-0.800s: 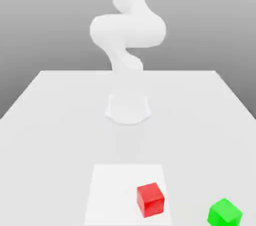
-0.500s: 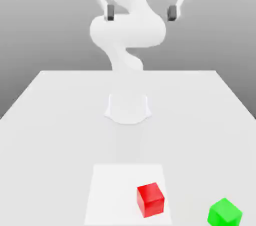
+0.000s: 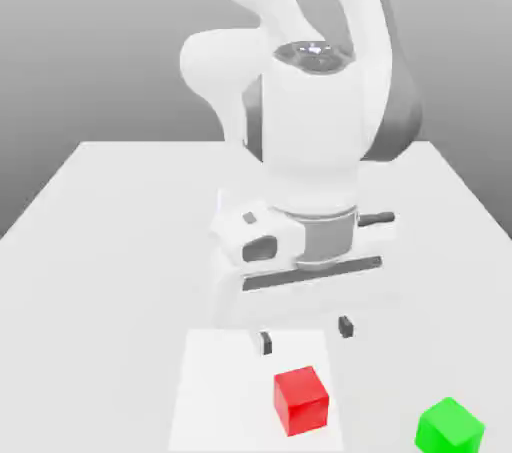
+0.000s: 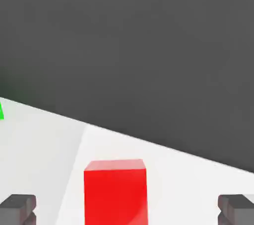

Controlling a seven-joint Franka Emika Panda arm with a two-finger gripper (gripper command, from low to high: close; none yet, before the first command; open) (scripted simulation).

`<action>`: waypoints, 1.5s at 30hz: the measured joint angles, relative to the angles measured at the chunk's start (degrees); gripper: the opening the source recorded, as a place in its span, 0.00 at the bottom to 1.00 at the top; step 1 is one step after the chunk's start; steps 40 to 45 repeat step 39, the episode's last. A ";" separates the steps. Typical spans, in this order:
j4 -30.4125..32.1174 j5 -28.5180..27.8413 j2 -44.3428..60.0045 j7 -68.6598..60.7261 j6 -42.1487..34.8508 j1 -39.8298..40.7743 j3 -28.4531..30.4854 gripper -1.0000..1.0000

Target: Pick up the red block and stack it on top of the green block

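Observation:
The red block [image 3: 301, 400] rests on a paler square patch of the white table [image 3: 120, 271], near the front. The green block [image 3: 450, 427] sits at the front corner on the exterior view's right. My gripper [image 3: 305, 334] hangs open just above and slightly behind the red block, its dark fingertips [image 3: 265, 342] spread wider than the cube. In the hand view the red block [image 4: 115, 190] stands between the two fingertips [image 4: 18, 209], and a sliver of the green block [image 4: 1, 110] shows at the picture's edge.
The arm's white base [image 3: 232, 226] stands at the table's middle, behind the hand. The pale square patch [image 3: 215, 391] lies under the red block. Bare table surface spreads to both sides.
The hand has dropped from the top of the exterior view down to just above the red block, fingers still spread. Neither block has moved.

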State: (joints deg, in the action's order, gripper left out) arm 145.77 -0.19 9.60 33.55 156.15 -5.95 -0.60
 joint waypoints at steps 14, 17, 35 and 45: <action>-0.68 -0.40 6.99 0.10 5.51 -0.03 0.01 0.00; 0.06 -0.14 1.27 -0.24 0.55 -0.14 -0.08 0.00; -15.80 -7.04 13.18 -10.64 -3.84 -9.04 -8.12 1.00; -15.53 -5.16 7.65 -12.00 -9.01 -8.37 -9.17 1.00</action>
